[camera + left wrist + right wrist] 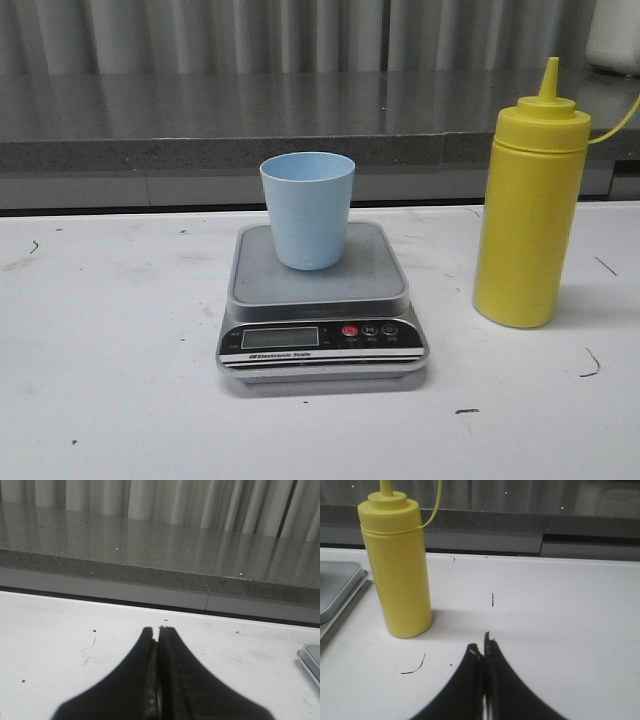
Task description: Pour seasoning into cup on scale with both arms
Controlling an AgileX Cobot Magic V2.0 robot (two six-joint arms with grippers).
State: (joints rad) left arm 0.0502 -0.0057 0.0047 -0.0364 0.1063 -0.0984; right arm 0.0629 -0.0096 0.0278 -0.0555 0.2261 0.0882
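The left tool is clenched, its two black fingers pressed together with nothing between them, hovering low over bare white bench. A corner of the scale shows at the edge of its view. The right tool is likewise clenched on nothing, its tips meeting above the bench, with the yellow seasoning bottle standing upright near it, apart from the fingers.

In the front view neither tool appears. The silver digital scale sits on the white bench, its black front panel with LCD display and red button facing the camera. The light blue cup stands upright on the steel platform, toward its rear. The seasoning bottle stands on the robot's right of the scale, near it but not touching, its pointed nozzle cap on and a thin yellow strap running off from the cap. Behind the bench runs a grey stone ledge.
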